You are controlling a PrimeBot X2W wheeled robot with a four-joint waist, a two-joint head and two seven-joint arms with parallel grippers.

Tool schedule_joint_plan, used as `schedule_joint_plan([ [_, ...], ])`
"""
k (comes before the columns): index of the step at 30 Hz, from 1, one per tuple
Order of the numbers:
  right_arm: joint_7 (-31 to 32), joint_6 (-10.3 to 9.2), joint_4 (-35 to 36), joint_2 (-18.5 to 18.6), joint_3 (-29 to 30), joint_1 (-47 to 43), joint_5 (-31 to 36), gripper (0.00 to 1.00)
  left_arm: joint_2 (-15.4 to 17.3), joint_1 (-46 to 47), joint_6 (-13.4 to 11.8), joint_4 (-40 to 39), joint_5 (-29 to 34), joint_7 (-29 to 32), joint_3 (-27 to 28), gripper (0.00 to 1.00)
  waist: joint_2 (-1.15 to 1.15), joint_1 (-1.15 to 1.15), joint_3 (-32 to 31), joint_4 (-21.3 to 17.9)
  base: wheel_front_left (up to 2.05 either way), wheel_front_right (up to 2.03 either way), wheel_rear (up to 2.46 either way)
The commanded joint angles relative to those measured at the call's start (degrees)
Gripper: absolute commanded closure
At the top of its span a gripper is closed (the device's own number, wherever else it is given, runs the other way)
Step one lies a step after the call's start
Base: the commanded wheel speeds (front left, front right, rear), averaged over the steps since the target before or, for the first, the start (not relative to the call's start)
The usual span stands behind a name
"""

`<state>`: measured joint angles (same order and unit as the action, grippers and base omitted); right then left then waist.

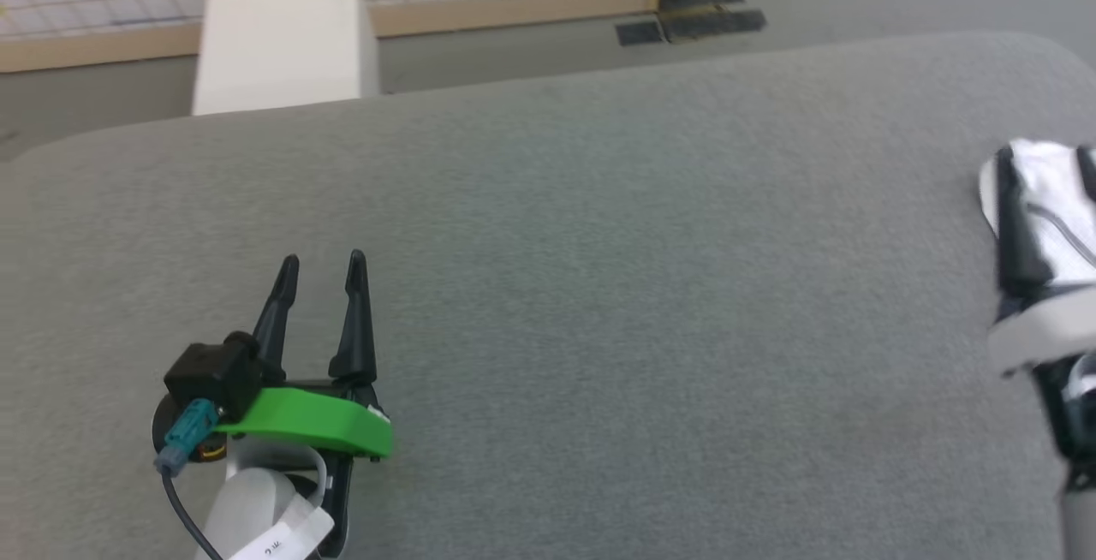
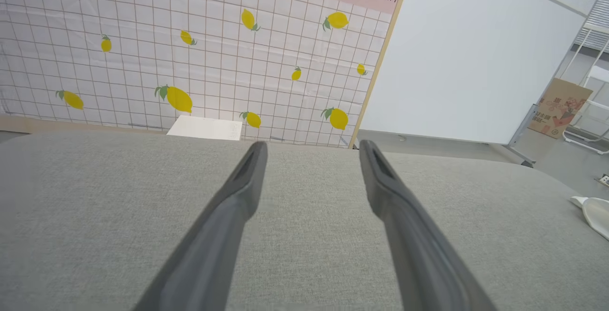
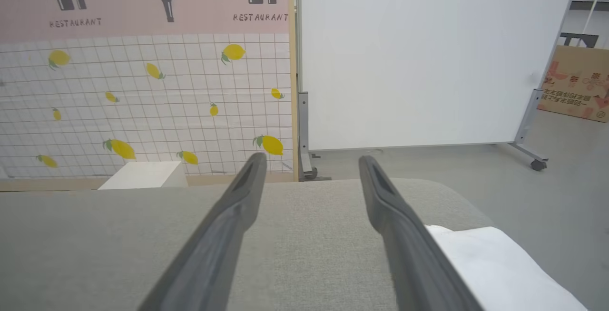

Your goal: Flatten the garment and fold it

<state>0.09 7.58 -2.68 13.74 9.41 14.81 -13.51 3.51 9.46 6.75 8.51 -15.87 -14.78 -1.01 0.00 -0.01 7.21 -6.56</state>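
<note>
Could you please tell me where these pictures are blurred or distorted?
Head view: the left gripper is sharp, but the right edge around the garment is smeared. Left wrist view: the wide lens makes the whiteboard lean. Right wrist view: the right gripper softens toward the lens; lighting is even, without glare.

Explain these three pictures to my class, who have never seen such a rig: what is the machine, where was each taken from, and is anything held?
A wheeled robot with two arms. One picture looks down from its head; the others look along each wrist's two dark fingers. The left gripper and right gripper are open, holding nothing. A white soft-fabric shirt lies on the grey fabric surface, near its edge, beside the right gripper. A rigid white box stands beyond.
</note>
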Motion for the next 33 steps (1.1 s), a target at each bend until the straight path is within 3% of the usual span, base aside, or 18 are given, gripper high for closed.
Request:
schedule_joint_plan([
  [1, -1.4, -0.09, 1.04, -0.96, -0.59, -1.87, 0.11, 0.0, -0.3, -0.71, -0.28, 0.33, -0.34, -0.21, -0.19, 0.0, 0.0, 0.01, -3.11, 3.52, 0.0, 0.0, 0.0],
  [7, -7.53, -0.09, 3.57, -4.89, -1.9, -7.87, 3.08, 0.0, -0.53, -1.45, 0.01, 1.02, -0.56, -0.21, -1.92, 0.0, 0.0, 0.01, -4.17, 5.8, 0.0, 0.0, 0.0],
  [17, -10.85, -0.09, 3.47, -9.0, -3.35, -14.64, 7.02, 0.0, -0.61, -2.87, -0.85, 2.35, -0.37, -0.21, -3.0, 0.0, 0.0, 0.01, -5.75, 8.11, 0.0, 0.0, 0.0],
  [33, -11.61, -0.09, 3.64, -10.84, -1.86, -20.55, 6.64, 0.0, -0.63, -7.13, -4.39, 1.91, -1.65, -0.21, -5.29, 0.0, 0.0, 0.01, -8.5, 8.69, 0.0, 0.0, 0.0],
])
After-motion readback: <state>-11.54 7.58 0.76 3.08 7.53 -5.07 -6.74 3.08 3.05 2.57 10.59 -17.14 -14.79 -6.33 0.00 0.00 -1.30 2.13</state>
